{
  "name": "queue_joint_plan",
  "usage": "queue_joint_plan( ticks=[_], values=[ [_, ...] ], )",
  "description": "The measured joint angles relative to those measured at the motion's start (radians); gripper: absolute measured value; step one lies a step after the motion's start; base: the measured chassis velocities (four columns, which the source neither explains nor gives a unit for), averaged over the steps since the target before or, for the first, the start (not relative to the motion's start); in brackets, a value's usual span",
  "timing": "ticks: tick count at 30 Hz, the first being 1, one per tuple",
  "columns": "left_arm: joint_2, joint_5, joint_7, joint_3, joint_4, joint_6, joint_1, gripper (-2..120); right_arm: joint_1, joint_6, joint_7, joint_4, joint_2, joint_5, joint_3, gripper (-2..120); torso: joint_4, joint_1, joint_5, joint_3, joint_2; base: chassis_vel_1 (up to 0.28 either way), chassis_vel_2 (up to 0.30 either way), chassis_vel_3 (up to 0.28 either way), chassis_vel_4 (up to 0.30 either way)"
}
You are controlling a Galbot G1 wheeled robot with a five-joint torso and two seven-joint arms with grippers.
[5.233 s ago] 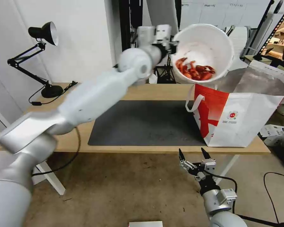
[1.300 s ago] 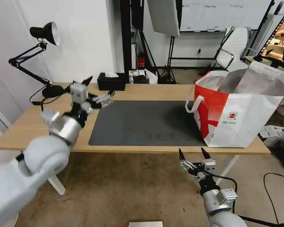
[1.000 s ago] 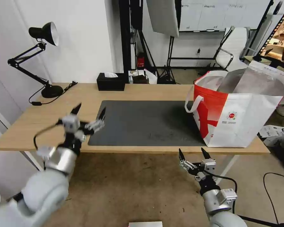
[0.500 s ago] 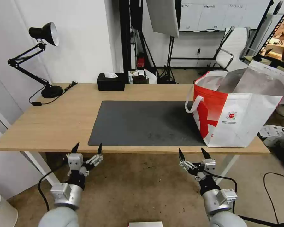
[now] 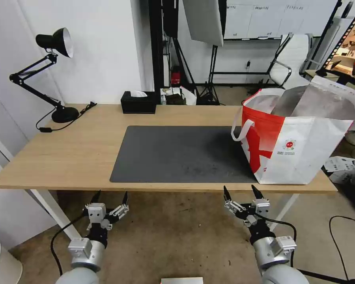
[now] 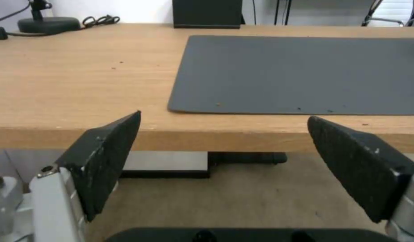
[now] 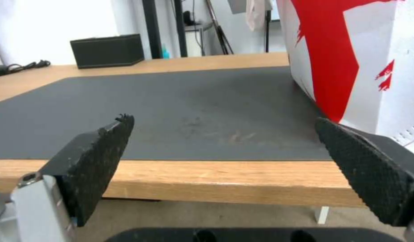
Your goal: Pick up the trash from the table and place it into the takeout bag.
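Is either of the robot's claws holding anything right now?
No: the left gripper and the right gripper both are open and empty in front of the front edge of the table.

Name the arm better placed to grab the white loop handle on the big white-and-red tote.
Right, likely. The open right gripper is in front of the light-wood table's front edge, close to the boxy white-and-red tote's loop handle; the open left gripper hangs farther off.
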Motion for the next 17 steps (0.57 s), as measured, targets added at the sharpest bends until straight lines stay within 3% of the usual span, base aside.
queue_joint_plan(
  ticks=[17],
  values=[
    [0.002,-0.004,0.001,0.002,0.0,0.002,-0.004,100,0.0,0.0,0.0,0.0,0.0,0.0,0.0,100,0.0,0.0,0.0,0.0,0.0,0.0,0.0,0.0,0.0]
  ],
)
